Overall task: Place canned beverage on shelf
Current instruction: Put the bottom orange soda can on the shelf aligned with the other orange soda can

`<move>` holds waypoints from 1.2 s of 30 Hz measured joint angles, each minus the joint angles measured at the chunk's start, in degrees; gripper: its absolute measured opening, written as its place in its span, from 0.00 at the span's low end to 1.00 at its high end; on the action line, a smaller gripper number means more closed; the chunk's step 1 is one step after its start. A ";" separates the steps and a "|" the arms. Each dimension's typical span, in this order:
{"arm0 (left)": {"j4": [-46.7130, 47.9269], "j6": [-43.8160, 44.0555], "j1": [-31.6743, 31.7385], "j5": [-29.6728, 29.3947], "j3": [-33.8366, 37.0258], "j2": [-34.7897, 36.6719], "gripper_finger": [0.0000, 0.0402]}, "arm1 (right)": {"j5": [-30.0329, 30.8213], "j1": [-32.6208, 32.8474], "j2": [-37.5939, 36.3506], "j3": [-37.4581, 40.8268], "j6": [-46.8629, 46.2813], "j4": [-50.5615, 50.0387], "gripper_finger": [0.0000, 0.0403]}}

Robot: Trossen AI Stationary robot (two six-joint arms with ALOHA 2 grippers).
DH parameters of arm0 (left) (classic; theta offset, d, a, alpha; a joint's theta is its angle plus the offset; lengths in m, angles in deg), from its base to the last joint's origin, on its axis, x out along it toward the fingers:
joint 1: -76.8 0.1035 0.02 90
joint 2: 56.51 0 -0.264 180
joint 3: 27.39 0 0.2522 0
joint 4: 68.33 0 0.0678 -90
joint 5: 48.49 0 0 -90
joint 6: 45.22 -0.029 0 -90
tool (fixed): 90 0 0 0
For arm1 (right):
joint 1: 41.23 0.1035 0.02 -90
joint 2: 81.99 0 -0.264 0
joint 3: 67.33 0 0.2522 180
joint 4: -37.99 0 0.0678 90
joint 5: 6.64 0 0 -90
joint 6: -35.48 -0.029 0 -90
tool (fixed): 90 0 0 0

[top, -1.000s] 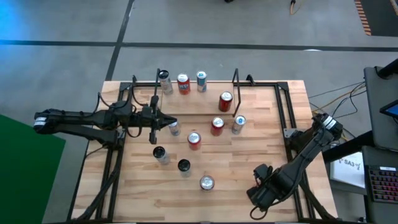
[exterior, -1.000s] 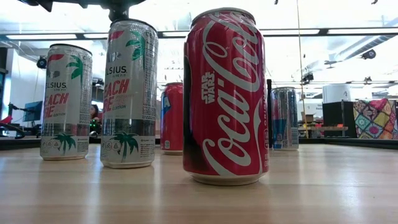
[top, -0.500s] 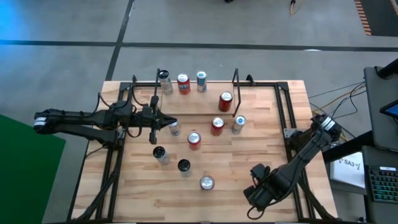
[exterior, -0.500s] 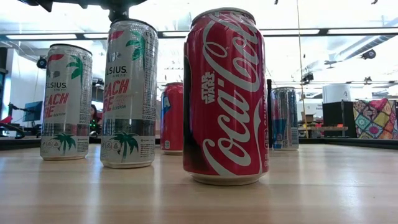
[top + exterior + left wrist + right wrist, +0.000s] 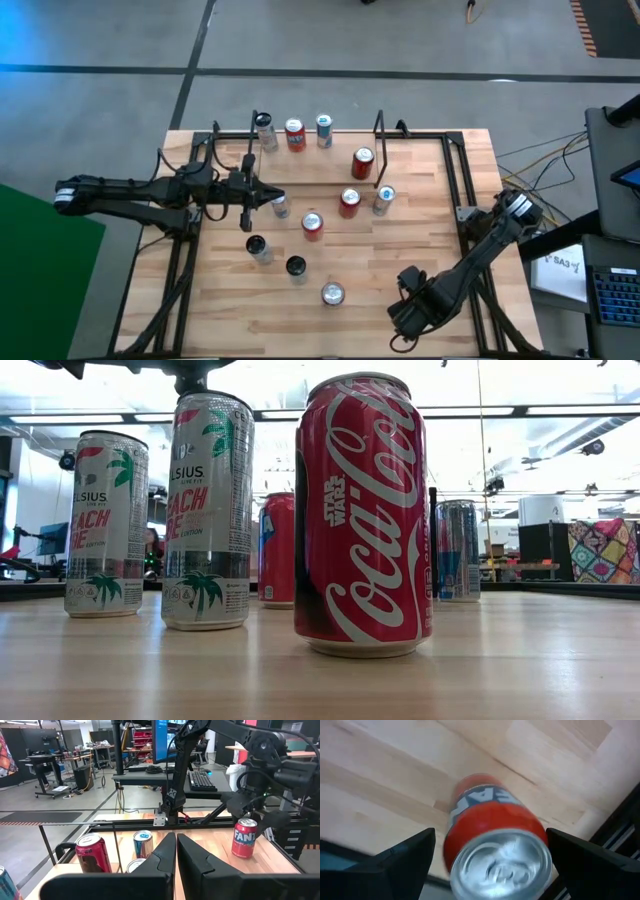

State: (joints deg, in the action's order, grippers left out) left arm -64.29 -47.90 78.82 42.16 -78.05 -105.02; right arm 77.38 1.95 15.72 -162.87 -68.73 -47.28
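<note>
right gripper jaws wide, orange can between them, ungripped | left gripper closed, idle | centre can, then close squarely

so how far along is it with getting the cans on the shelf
Done: three cans stand in a row at the shelf. In hand: the right hand is open and lined up on the orange can, not yet gripping it. The left hand is shut mid-table, holding nothing. Left: grip, carry and place that can; several more cans are loose on the table.
</note>
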 joint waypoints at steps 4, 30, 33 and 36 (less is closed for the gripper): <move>-0.04 -0.02 0.00 0.00 0.00 0.00 0.00 | 0.06 -0.11 1.88 1.00 1.09 0.07 0.89; 0.82 -0.02 -0.01 0.00 0.00 0.00 0.00 | 0.01 -0.76 1.26 1.88 1.27 -1.55 0.72; 0.76 -0.02 -0.01 0.00 0.00 0.00 0.00 | -0.07 -0.85 0.86 1.49 1.29 -2.46 0.72; 0.79 -0.02 -0.02 0.00 0.00 0.00 0.00 | 0.02 -1.01 0.73 0.38 1.26 -3.15 0.72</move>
State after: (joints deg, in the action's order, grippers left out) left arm -63.50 -47.92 78.80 42.16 -78.05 -105.02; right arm 77.40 0.94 16.45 -162.49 -67.46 -50.43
